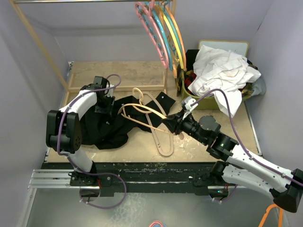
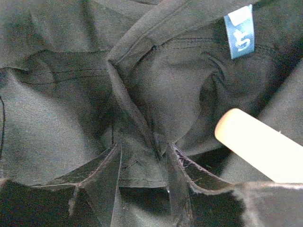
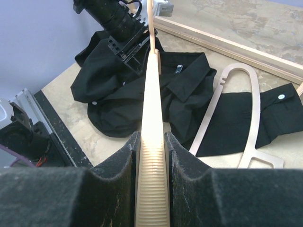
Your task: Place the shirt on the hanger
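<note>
Right gripper (image 3: 152,138): its black foam pads (image 3: 109,189) filled the near edge of the right wrist view, clamped together on the ribbed arm of the hanger (image 3: 152,94).
Hanger position: pale cream, at mid-table; from the right gripper (image 1: 169,124) it ran leftward across the shirt (image 1: 111,127), and its hook (image 1: 137,93) curved toward the far side.
Hanger tip: a rounded cream end (image 2: 255,151) showed at the right of the left wrist view, over dark cloth beside the collar.
Shirt position: black and crumpled on the left half of the table (image 1: 199,146), with one buttoned cuff stretched out to the right; a small blue label (image 2: 239,30) sat inside the collar.
Left gripper (image 2: 144,147): down on the shirt at the left of the table, just beyond the hanger's far tip. Its fingers (image 2: 102,175) stood apart, and a raised fold of collar cloth lay between them; whether either one pressed on that fold could not be told.
Second hanger (image 3: 256,113): pinkish-tan, flat on the table beneath the held one, partly over the black sleeve.
Rack hangers (image 1: 163,33): pink, teal, yellow and orange, hung together from the rail at the far side.
White cloth (image 1: 222,71): heaped at the far right, well apart from the shirt.
</note>
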